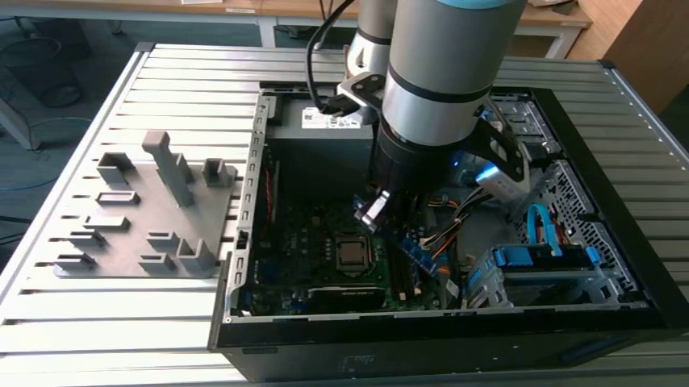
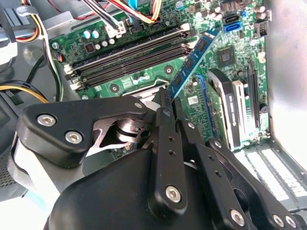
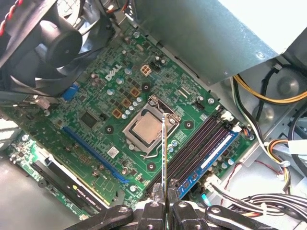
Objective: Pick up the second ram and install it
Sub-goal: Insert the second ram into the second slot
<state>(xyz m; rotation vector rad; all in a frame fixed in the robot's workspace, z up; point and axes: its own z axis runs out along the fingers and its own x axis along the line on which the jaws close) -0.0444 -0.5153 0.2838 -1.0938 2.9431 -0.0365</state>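
**Exterior view.** An open case [image 1: 453, 343] is recorded on a slatted table [image 1: 108, 330]. A grey fixture [image 1: 151, 210] is set beside it, at the exterior view's left. The gripper [image 1: 372, 211] is lowered inside the case, above the board [image 1: 302, 242] and just beside the CPU [image 1: 350, 251]. A blue strip [image 1: 422, 256] is noted above the slots at the exterior view's right of the CPU. It is the ram held in the gripper.

**Second wrist view.** The ram [image 2: 194, 60] is pinched near its middle in the gripper [image 2: 169, 103], with the fingers pressed against its two faces. Its flat face with dark chips is shown. It is held tilted across the end of the four dark slots [image 2: 129, 52] and is not seated in any of them.

**First wrist view.** The ram [image 3: 163, 148] is seen edge-on as a thin line rising from the gripper [image 3: 163, 191]. One end is placed over the CPU [image 3: 146, 129]. The slots [image 3: 189, 151] are found just beside it. The blue strip [image 3: 213, 153] is noted in the slot farthest from the CPU. A fan [image 3: 57, 43] is noted at the far side of the board [image 3: 96, 96].
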